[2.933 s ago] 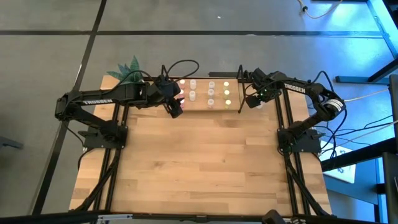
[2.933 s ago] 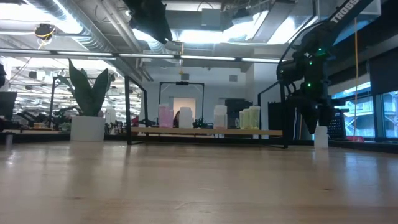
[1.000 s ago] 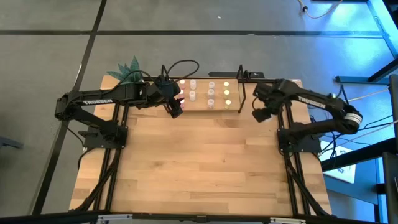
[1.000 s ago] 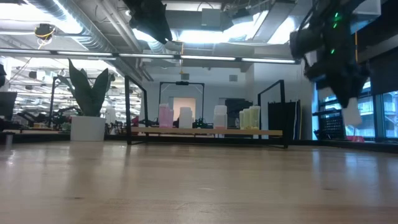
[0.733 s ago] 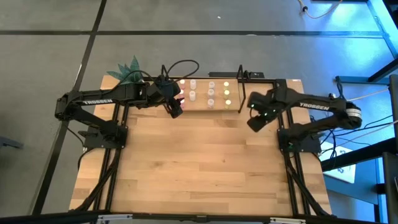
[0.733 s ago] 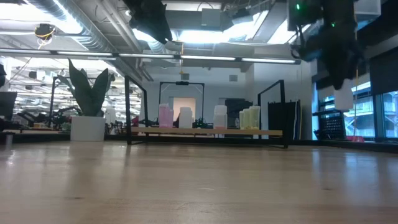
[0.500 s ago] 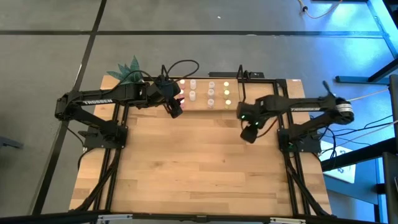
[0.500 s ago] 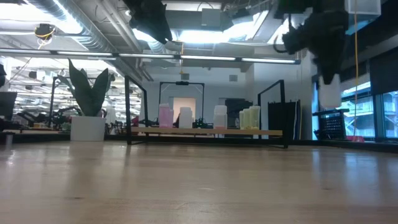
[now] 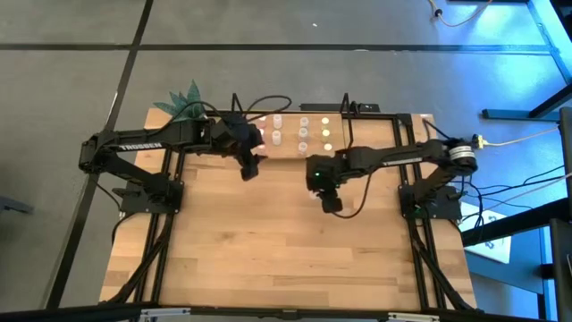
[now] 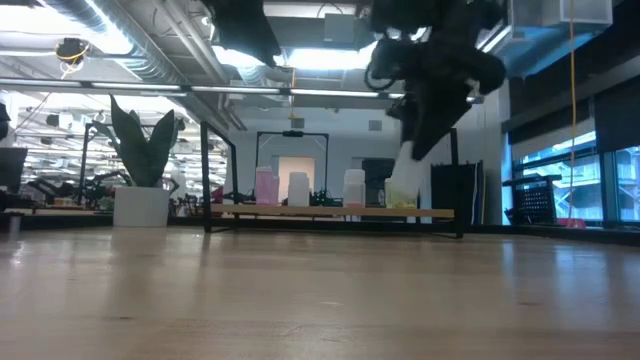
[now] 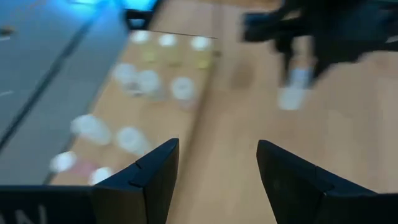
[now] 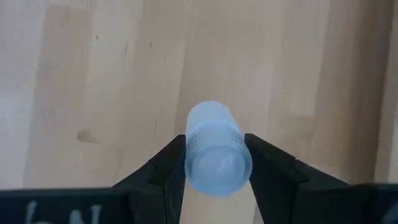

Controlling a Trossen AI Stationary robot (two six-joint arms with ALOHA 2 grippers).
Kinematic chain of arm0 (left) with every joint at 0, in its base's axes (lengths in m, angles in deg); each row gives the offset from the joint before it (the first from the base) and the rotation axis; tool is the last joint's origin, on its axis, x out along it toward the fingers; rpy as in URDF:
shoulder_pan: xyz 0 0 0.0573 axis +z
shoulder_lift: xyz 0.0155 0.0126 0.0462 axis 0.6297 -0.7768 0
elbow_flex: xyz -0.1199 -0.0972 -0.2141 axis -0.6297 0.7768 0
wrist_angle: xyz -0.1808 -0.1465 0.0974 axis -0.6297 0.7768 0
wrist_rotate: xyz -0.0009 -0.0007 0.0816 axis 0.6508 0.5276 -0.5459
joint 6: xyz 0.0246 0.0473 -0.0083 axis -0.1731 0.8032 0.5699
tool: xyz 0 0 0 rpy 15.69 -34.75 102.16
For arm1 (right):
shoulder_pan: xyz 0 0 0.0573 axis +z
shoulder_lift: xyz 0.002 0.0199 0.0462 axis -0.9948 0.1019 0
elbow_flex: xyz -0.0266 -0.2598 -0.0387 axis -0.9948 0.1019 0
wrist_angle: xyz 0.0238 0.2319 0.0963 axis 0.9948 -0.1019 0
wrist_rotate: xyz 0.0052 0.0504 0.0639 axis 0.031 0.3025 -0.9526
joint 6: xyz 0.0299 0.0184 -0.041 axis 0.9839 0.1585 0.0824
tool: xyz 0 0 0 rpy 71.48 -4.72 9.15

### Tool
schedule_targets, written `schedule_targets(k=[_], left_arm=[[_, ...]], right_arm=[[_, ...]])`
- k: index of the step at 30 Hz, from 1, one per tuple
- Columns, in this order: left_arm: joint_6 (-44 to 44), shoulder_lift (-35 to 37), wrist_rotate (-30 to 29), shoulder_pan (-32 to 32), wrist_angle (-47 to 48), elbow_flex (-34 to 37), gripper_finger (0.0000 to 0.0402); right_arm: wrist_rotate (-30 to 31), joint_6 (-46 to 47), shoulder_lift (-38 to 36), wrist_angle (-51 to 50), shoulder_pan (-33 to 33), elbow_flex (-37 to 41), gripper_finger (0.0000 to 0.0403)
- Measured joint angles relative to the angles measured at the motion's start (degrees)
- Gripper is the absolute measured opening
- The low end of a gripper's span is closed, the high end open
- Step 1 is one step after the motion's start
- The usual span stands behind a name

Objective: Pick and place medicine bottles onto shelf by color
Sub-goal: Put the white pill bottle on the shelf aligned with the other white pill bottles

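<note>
The left pincer [image 9: 251, 165] hangs by the left end of the shelf [image 9: 343, 134], its fingers spread with nothing between them. On the shelf the medicine bottles [image 9: 303, 132] stand in rows, pink, white and yellow-green. Just in front of the shelf, the right pincer [image 9: 330, 202] pinches a pale bottle [image 12: 216, 148] above the desk [image 9: 268, 241]. I think the carrying step is on; next it must lift the bottle over the rail and set it by its own color.

Pale whitish bottle [image 12: 216, 154] between dark fingers [image 12: 163, 169], light wood-grain table [image 9: 268, 241], pink, white and yellow-green bottles [image 10: 340, 189].
</note>
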Motion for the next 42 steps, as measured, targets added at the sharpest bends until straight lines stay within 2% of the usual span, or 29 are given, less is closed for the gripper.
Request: schedule_targets(k=[3, 14, 20, 29, 35, 42], left_arm=[[1.26, -0.13, 4.52, -0.04, 0.00, 0.02, 0.0209], [1.24, -0.15, 4.23, -0.35, -0.02, 0.02, 0.0209], [1.26, -0.15, 4.22, -0.35, 0.00, 0.02, 0.0209], [1.24, -0.15, 4.20, -0.35, 0.00, 0.02, 0.0209], [1.20, -0.15, 4.19, -0.35, -0.02, 0.02, 0.0209], [1.24, -0.15, 4.18, -0.35, 0.00, 0.02, 0.0209]], right_arm=[[0.01, -1.74, 3.02, 1.02, -0.02, -0.93, 0.0151], [1.06, 0.21, 9.57, 1.24, -0.04, -1.35, 0.0151], [1.43, 0.27, 9.80, 1.39, -0.13, -1.35, 0.0161], [2.77, 0.45, 9.80, 2.06, -0.13, -1.35, 0.0199], [3.48, 0.52, 9.80, 1.99, -0.15, -1.35, 0.0204], [2.63, 5.18, 9.81, -7.19, -0.15, -5.51, 0.0204]])
